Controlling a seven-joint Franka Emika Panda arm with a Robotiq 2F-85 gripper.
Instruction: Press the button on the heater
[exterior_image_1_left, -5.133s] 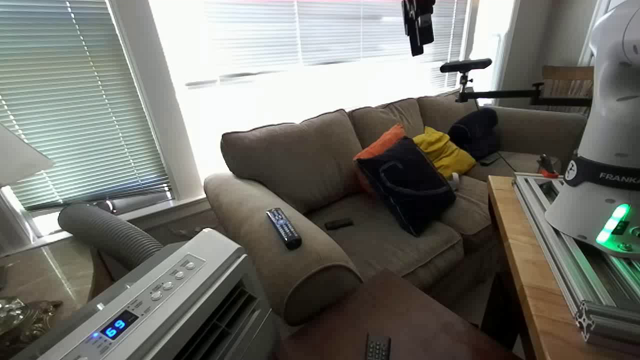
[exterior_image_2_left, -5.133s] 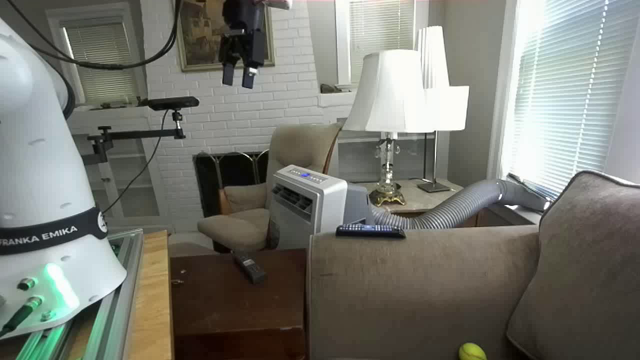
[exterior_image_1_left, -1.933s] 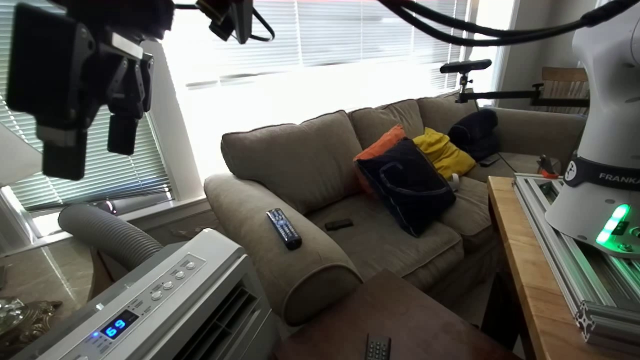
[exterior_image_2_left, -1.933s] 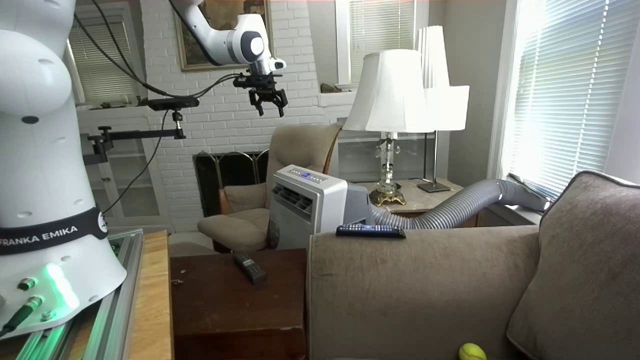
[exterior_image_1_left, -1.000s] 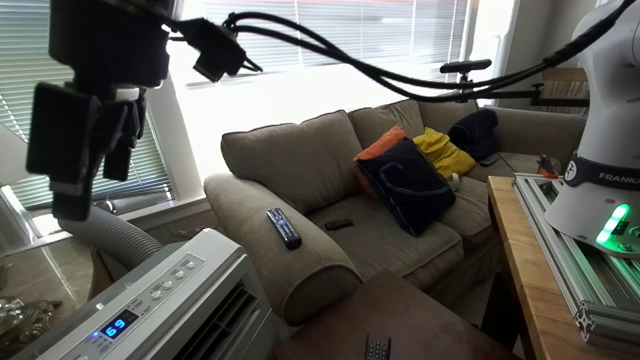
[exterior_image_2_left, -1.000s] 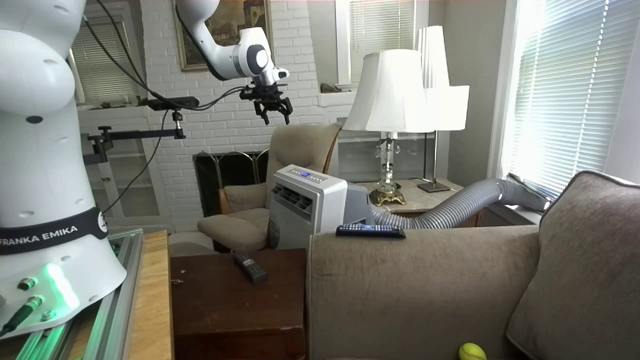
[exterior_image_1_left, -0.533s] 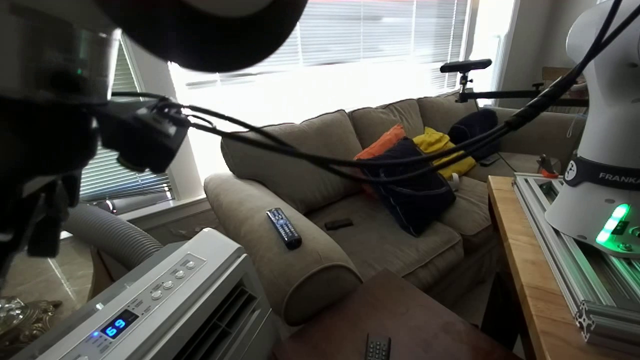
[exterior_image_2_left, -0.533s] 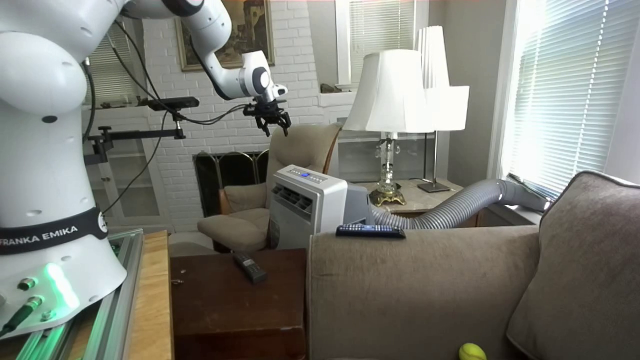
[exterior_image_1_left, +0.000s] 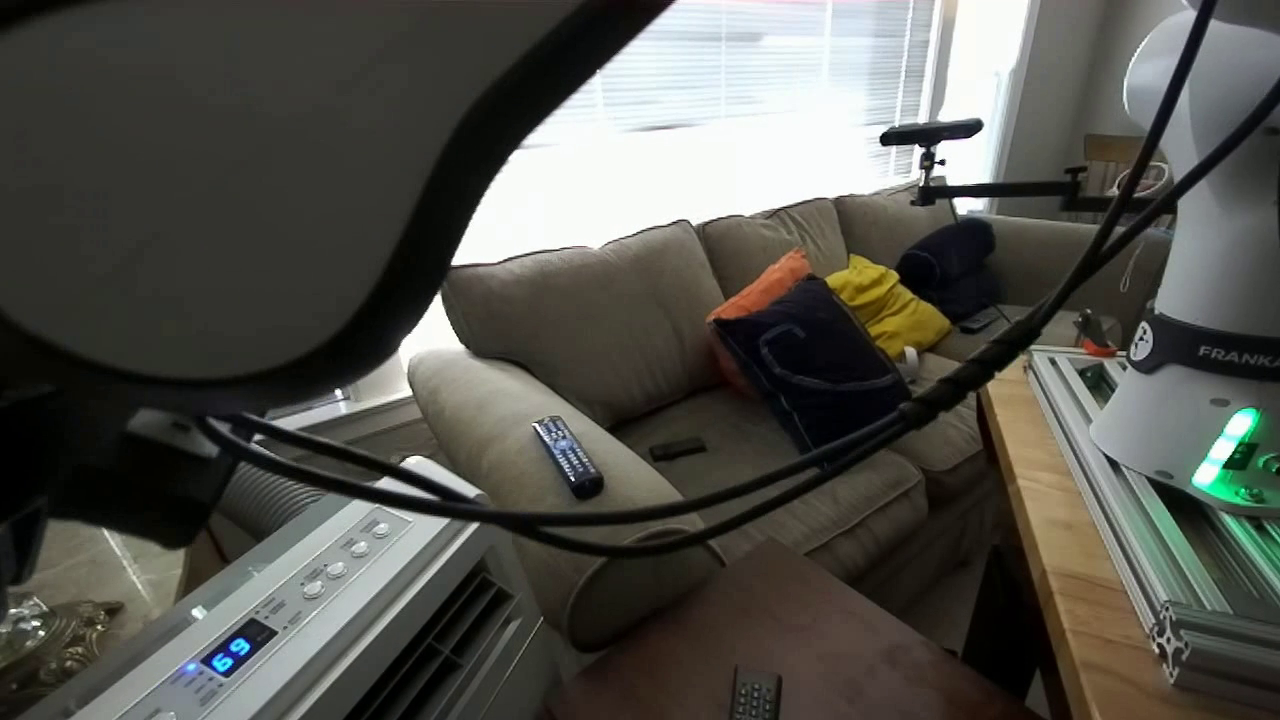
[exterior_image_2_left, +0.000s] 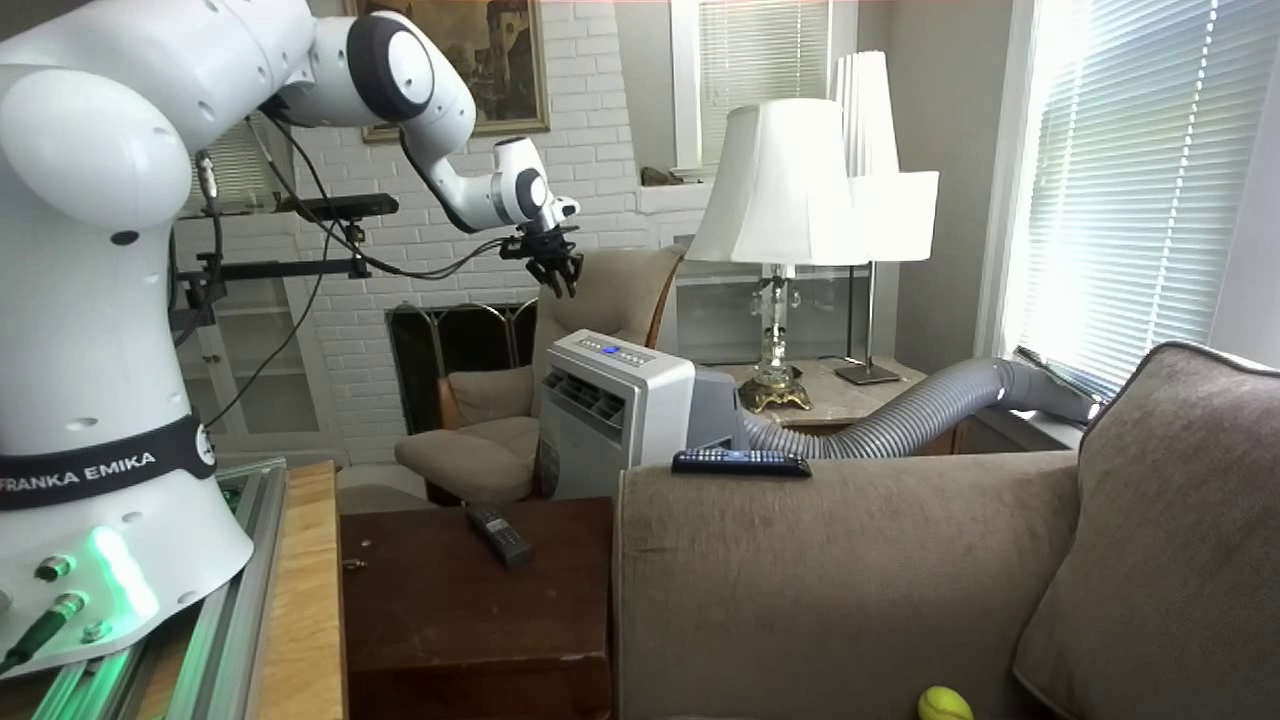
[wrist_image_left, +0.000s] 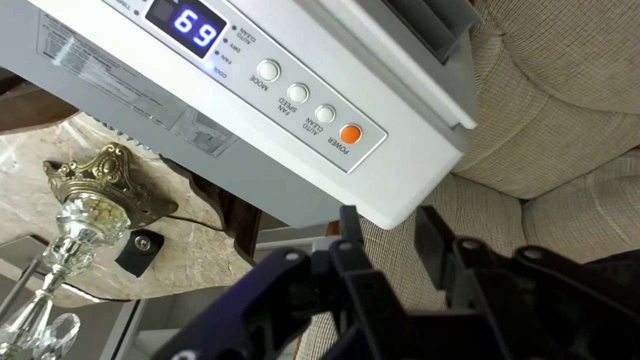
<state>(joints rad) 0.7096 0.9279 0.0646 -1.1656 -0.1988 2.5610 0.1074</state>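
Note:
The white heater shows in both exterior views, with its body (exterior_image_2_left: 660, 405) below my gripper (exterior_image_2_left: 566, 292). In the wrist view the heater's top (wrist_image_left: 400, 160) fills the upper middle. Its control strip carries a lit display (wrist_image_left: 186, 26) reading 69, white MODE (wrist_image_left: 268, 70), FAN SPEED (wrist_image_left: 298, 93) and AUTO CLEAN (wrist_image_left: 325, 114) buttons, and an orange POWER button (wrist_image_left: 350, 134). My gripper (wrist_image_left: 387, 215) is partly open, holding nothing. Its fingertips appear over the heater's corner, below the orange button in the picture. An exterior view shows little of the gripper, at the left edge.
A sofa arm (exterior_image_1_left: 560, 540) with a remote (exterior_image_1_left: 568, 458) stands beside the heater. A table lamp (exterior_image_2_left: 775, 190) rises behind it, and a grey hose (exterior_image_2_left: 900, 410) runs to the window. Cables (exterior_image_1_left: 640, 517) sag from my arm above a dark table (exterior_image_2_left: 480, 600).
My gripper has come down toward the heater and tilted, and its fingers have drawn closer together. The arm and its cables now cover more of an exterior view. The display still reads 69.

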